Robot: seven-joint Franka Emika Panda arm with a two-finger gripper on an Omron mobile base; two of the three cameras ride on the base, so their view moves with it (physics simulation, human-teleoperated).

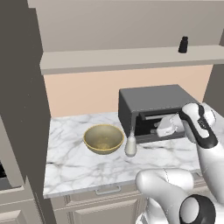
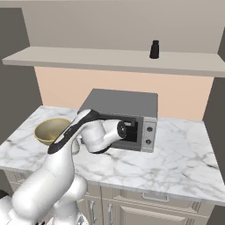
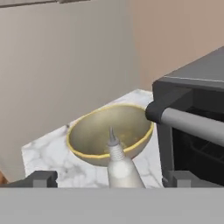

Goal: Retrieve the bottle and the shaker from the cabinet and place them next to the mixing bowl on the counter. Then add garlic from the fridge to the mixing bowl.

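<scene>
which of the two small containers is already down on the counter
The whitish pear-shaped bottle, standing beside the brass mixing bowl. The black shaker is up on the cabinet shelf.

Bottle upright before mixing bowl
</scene>
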